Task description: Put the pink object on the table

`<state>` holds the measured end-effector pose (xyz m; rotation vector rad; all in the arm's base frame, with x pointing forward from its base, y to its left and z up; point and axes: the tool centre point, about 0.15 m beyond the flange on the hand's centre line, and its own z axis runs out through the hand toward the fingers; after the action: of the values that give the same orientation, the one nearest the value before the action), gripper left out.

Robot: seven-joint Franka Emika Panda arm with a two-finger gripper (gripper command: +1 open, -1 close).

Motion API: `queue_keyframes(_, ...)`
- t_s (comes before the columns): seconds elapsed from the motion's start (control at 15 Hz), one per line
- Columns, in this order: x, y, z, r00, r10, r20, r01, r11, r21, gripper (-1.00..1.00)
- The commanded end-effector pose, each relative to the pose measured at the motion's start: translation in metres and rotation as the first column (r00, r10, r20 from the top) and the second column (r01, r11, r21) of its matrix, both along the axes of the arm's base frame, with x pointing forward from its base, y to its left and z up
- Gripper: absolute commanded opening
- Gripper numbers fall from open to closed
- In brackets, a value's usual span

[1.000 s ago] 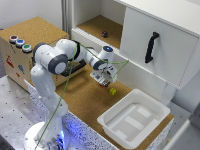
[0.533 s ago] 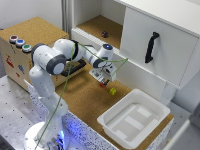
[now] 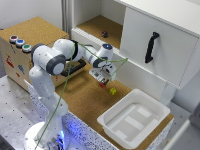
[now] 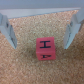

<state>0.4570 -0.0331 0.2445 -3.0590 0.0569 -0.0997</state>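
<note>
Pink cube [image 4: 45, 47] sits on the cork tabletop [image 4: 30, 70]. End effector [image 4: 41, 33] fingers are spread, flanking the cube without touching it.

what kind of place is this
Probably a robotics lab test bench: a robot arm on a cork-covered table, a white cabinet, a box with coloured buttons and a white tray.

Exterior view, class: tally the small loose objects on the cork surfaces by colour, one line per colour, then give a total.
Pink block: 1
Yellow-green ball: 1
Dark purple object on the cabinet shelf: 1
Total: 3
</note>
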Motion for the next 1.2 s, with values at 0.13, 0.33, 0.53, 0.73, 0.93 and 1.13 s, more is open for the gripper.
queue_keyframes(0.13, -0.020, 0.002, 0.033, 0.991, 0.109, 0.082, -0.109, 0.994, 0.004, 1.00)
queue_keyframes(0.33, -0.032, 0.007, 0.043, 0.982, 0.168, 0.087, -0.172, 0.984, 0.041, 1.00)
queue_keyframes(0.53, -0.049, 0.006, 0.050, 0.975, 0.208, 0.075, -0.213, 0.976, 0.055, 1.00)
queue_keyframes(0.73, -0.070, 0.008, 0.055, 0.975, 0.209, 0.070, -0.213, 0.975, 0.057, 1.00)
queue_keyframes(0.93, -0.079, 0.021, 0.057, 0.980, 0.181, 0.085, -0.186, 0.981, 0.051, -1.00)
queue_keyframes(1.13, -0.071, 0.052, 0.049, 0.986, 0.146, 0.075, -0.149, 0.988, 0.037, -1.00)
